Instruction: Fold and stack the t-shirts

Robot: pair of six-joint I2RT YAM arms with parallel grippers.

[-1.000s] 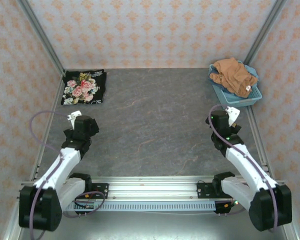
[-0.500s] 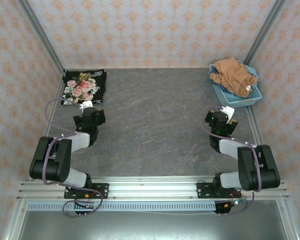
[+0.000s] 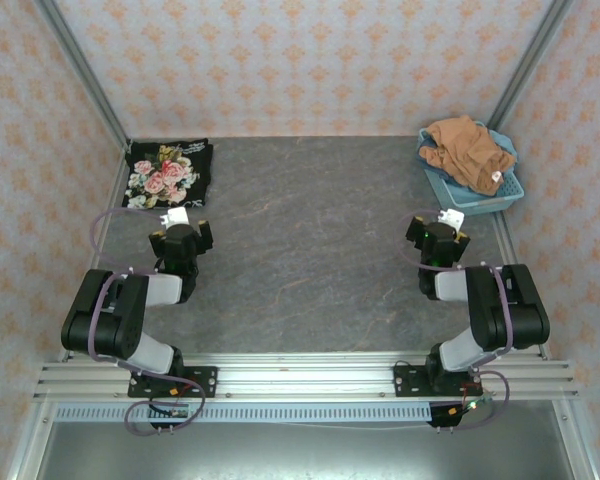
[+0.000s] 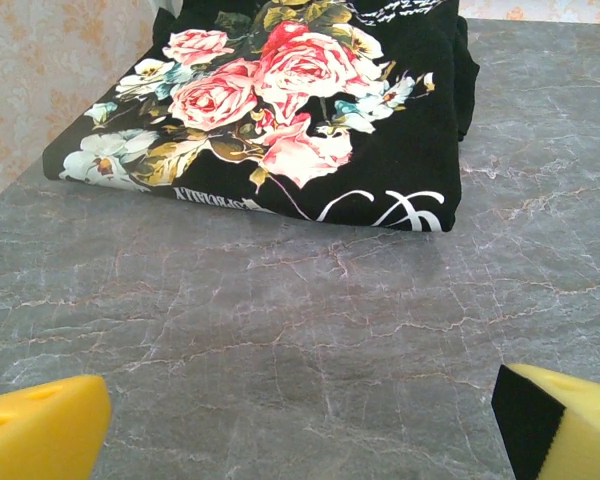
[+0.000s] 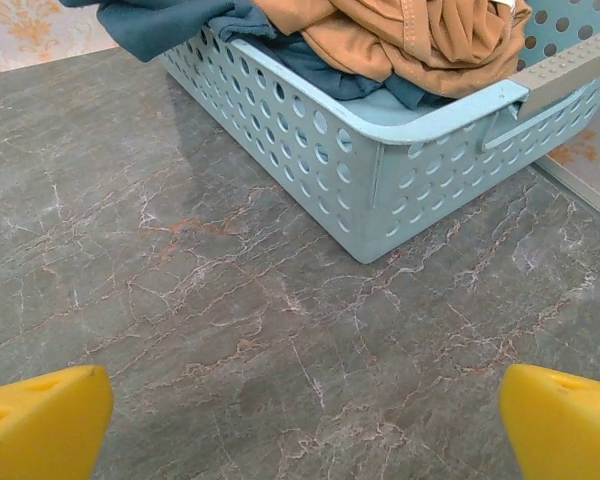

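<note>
The folded black cloth t-shirt with the pink-rose print point(image 4: 280, 110) is lying at the far left corner of the grey marbled desk point(image 3: 320, 230). The yellow left fingers point(image 4: 40, 425) are being held wide apart and empty, low over the desk, near the shirt but not touching it. The crumpled orange-brown cloth t-shirt point(image 5: 410, 40) is being carried in the light-blue perforated plastic basket point(image 5: 380, 190) at the far right corner, over a dark blue cloth point(image 5: 170, 25). The yellow right fingers point(image 5: 40, 420) are likewise being held apart and empty, near the basket's wall. As one shirt appears done, the fetching of the orange-brown one is judged to be in hand. The right fingers are being called upon to be lifted over the rim and closed on a fold of cloth, without the basket being dragged.
</note>
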